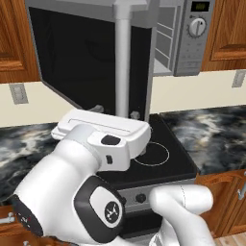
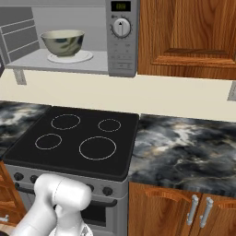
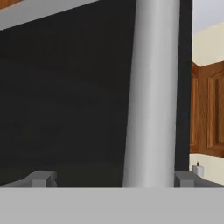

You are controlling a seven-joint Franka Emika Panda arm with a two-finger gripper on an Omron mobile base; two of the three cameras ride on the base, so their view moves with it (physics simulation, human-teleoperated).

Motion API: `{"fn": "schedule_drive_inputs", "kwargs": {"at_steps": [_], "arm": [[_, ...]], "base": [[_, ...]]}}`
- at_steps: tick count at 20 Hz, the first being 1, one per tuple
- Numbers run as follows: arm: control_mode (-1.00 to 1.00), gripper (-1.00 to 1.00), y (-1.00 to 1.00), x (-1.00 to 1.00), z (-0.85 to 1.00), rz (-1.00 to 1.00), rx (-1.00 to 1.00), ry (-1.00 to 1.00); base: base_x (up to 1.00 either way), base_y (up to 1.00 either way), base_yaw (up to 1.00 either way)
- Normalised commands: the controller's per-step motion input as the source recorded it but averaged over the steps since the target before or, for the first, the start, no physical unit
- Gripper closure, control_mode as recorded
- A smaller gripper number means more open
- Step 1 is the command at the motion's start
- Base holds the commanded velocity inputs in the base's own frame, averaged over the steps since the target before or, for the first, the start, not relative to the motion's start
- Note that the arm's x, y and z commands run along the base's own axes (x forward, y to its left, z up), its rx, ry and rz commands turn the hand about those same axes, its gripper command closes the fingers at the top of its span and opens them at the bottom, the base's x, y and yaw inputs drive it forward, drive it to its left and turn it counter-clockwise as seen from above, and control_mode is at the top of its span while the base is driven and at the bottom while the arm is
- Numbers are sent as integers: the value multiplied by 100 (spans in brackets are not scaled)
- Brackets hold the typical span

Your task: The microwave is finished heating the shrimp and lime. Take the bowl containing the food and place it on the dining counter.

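The stainless-steel microwave (image 2: 121,41) hangs above the stove with its dark glass door (image 1: 86,57) swung wide open to the left. Inside, the grey-green bowl (image 2: 63,42) sits upright on a flat white plate (image 2: 80,58). Its contents are hidden below the rim, so neither shrimp nor lime can be made out. My gripper (image 1: 116,111) is open at the lower end of the door's vertical bar handle (image 1: 122,62). In the hand view the handle (image 3: 151,96) rises between my two fingertips (image 3: 41,178), which stand apart on either side of it. The dining counter is out of view.
Below the microwave lies the black stovetop (image 2: 73,138), with marbled countertops (image 2: 184,147) on both sides. Wood wall cabinets (image 2: 189,32) flank the microwave. The open door juts out over the stove's left half, close to my arm.
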Motion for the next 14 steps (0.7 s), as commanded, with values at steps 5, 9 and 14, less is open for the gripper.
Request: {"fn": "schedule_drive_inputs", "kwargs": {"at_steps": [5, 9, 14], "arm": [[-100, -100, 27, 36, -24, -10, -2, -4], [-100, -100, 1, -64, -3, 0, 0, -3], [-100, -100, 0, -99, -2, 0, 0, -5]], "base": [[0, 0, 0], [0, 0, 0], [0, 0, 0]]}}
